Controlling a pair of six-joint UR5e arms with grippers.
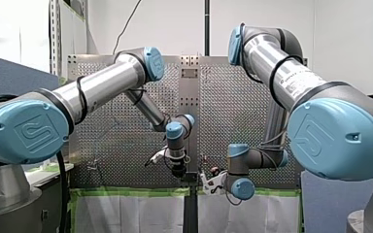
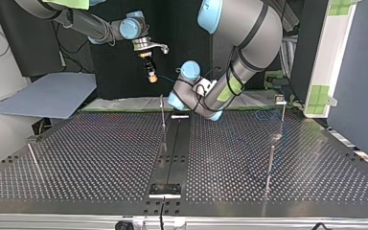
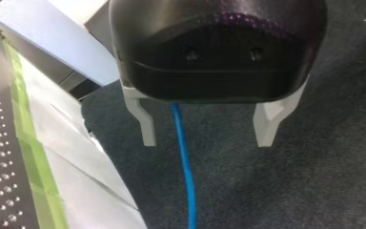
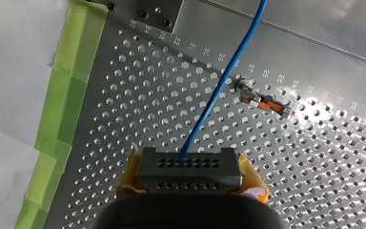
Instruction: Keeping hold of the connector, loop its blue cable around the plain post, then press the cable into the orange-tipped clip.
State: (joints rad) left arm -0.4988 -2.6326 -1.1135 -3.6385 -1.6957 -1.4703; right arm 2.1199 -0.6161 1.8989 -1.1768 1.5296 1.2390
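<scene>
Grey, hole-dotted connector trails thin blue cable, apparently taut.

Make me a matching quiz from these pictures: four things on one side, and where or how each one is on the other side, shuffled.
Things:
1. connector
2. orange-tipped clip
3. my left gripper
4. green tape

States:
A. open, blue cable seen between its fingers
B. along the perforated table's edge
C. clamped in my right gripper
D. mounted on the table, no cable in it

Pairs: 1-C, 2-D, 3-A, 4-B
</scene>
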